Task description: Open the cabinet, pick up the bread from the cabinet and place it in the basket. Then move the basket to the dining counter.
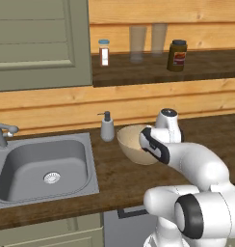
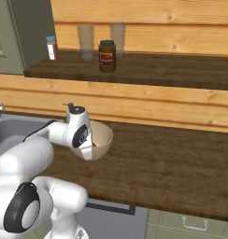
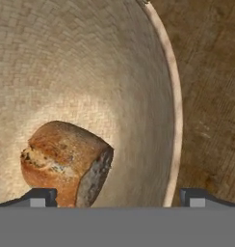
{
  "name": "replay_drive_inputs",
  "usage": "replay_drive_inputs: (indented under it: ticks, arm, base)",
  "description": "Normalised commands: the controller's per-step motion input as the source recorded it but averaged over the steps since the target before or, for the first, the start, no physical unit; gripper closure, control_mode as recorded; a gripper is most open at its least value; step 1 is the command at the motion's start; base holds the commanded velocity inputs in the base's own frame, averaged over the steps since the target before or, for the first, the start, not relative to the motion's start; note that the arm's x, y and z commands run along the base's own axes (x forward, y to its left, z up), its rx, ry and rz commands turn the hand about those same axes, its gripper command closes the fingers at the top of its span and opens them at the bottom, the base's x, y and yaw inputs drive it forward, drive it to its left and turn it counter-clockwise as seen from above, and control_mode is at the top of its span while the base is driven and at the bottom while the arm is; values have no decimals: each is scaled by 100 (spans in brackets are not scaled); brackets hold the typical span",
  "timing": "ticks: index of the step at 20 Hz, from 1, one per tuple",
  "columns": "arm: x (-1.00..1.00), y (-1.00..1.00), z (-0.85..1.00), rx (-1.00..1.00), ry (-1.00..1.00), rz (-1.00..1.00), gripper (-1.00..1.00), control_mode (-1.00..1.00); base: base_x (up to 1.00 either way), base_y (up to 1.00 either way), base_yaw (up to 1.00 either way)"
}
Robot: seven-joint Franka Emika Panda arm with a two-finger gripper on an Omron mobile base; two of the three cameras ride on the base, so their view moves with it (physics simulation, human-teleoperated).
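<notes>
Bread (image 3: pixel 66 161) is seen just beyond the spread, empty claw (image 3: pixel 117 198), inside the basket (image 3: pixel 173 120).

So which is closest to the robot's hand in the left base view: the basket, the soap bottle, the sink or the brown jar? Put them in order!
From the gripper, open over the basket:
1. Basket, right under it.
2. Soap bottle, just left of the basket.
3. Sink, farther left.
4. Brown jar, up on the shelf behind.
</notes>
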Motion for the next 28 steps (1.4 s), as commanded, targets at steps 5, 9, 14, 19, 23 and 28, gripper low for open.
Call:
replay_drive_inputs:
  ticks: [5,9,14,19,23,28]
  arm:
    - [0,3,-25,0,2,0,100,-100]
    - [0,3,-4,0,0,0,100,-100]
    - [0,0,0,0,0,0,100,-100]
    - [-22,2,5,6,-2,-1,100,-100]
    - [-63,-1,46,18,-2,0,100,-100]
    - [-60,0,64,14,-7,-1,100,-100]
  base:
    - [0,0,0]
    - [0,0,0]
    - [0,0,0]
    - [0,0,0]
    - [0,0,0]
    - [0,0,0]
